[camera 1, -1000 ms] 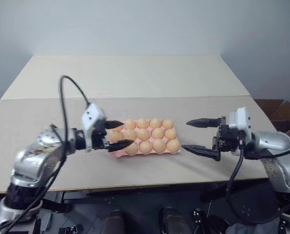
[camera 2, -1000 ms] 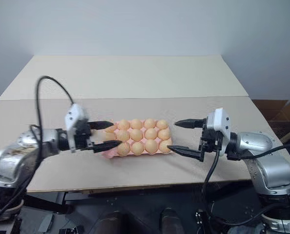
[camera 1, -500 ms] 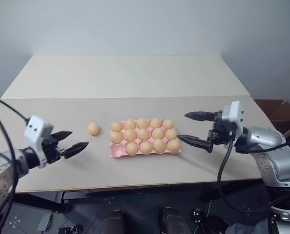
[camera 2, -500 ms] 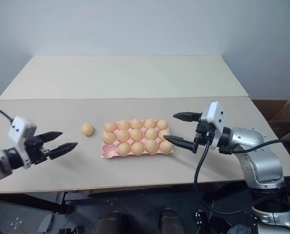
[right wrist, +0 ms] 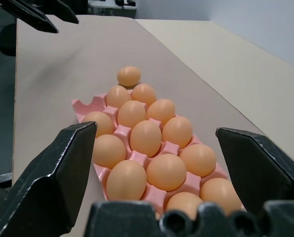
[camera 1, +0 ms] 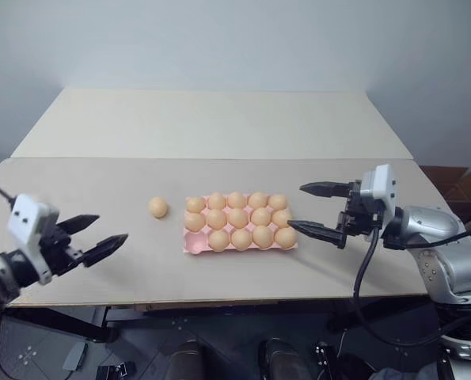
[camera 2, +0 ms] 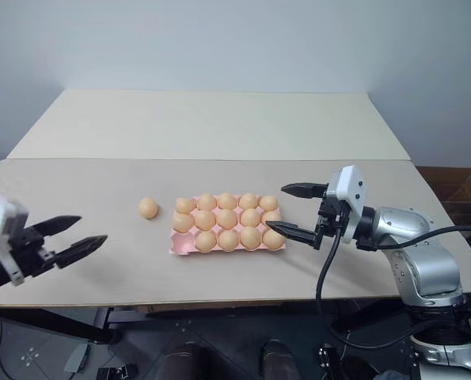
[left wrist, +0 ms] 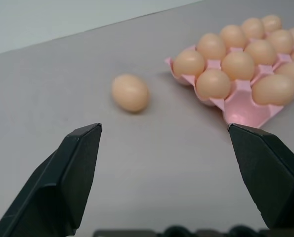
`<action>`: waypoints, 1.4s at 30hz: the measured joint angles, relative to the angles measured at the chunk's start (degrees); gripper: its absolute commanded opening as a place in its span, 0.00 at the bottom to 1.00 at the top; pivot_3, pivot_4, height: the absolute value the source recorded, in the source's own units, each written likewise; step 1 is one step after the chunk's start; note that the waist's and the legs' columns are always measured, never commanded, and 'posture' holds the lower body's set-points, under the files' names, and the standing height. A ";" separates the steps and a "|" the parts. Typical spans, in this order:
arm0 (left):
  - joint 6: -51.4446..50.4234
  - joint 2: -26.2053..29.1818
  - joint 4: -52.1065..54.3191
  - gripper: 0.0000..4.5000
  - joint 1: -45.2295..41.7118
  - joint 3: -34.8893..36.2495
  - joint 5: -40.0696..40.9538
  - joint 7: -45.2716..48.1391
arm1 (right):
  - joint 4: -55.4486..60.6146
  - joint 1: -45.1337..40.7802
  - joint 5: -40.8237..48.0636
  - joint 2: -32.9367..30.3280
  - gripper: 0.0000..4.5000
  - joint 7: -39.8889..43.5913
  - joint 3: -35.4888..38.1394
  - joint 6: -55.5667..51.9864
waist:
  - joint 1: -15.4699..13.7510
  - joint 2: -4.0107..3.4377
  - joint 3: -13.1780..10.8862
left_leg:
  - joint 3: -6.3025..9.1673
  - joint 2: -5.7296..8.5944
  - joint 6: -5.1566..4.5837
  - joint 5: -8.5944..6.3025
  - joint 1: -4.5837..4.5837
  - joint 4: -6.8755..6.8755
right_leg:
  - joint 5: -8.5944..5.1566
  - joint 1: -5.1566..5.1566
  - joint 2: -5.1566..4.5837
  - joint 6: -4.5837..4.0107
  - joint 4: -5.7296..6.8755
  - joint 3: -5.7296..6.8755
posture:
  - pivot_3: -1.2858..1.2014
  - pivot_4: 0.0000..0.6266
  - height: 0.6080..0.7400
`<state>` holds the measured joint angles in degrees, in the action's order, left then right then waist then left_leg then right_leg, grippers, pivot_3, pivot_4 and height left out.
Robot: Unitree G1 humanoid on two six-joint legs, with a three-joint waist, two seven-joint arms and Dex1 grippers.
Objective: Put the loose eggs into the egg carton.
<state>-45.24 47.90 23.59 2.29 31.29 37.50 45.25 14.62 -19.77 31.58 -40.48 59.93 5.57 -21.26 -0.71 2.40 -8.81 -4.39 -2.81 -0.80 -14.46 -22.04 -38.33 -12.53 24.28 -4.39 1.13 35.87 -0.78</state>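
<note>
- The left arm is cut off at the lower left edge of the head views; the inside of the one empty corner cup is seen in the left wrist view.
- The left end effector (camera 1: 93, 234) is held low at lower left, fingers spread apart, empty.
- The right end effector (camera 1: 317, 210) is held level at centre right, just beside the flat pink moulded egg carton (camera 1: 194, 248), fingers apart, empty.
- Fourteen pale orange-tan eggs sit in the carton at mid-frame; one smooth loose egg (camera 1: 157, 207) lies on the beige tabletop (camera 1: 100, 182) near its left end.
</note>
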 measured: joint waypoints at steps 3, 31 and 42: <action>-1.54 -1.03 -4.79 0.99 -9.60 -8.66 -2.90 -4.60 | -0.11 -0.88 -0.04 0.09 1.00 -0.06 -0.41 0.00 | 0.03 0.01 0.01 | 0.04 0.01 -0.01 0.00 -0.03 -0.01 | 0.12 -0.02 0.04 0.18 -0.04 0.02 | 0.52 0.24 1.00; 9.82 -0.53 -16.38 0.38 -19.02 -20.54 -10.57 6.81 | 5.39 4.06 1.05 -0.73 1.00 -3.86 2.34 -0.25 | 1.36 0.02 0.00 | 0.03 -0.02 0.00 -0.01 -0.13 0.05 | 0.14 0.10 -0.02 0.20 -0.06 0.03 | 0.52 0.24 1.00; 14.34 -0.20 -9.90 0.38 -16.17 -30.21 -10.11 18.11 | 6.15 4.33 1.15 -0.66 1.00 -5.23 2.10 -0.25 | 0.35 0.02 0.00 | 0.03 -0.01 -0.01 0.00 -0.16 -0.12 | 0.15 0.05 0.04 0.25 -0.06 0.01 | 0.52 0.24 1.00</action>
<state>-30.90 47.70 13.68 -13.88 1.08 27.39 63.36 20.77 -15.44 32.72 -41.14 54.70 7.66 -21.51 -0.36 2.42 -8.81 -4.36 -2.82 -0.81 -14.46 -22.20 -38.45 -12.39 24.33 -4.35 1.37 35.81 -0.77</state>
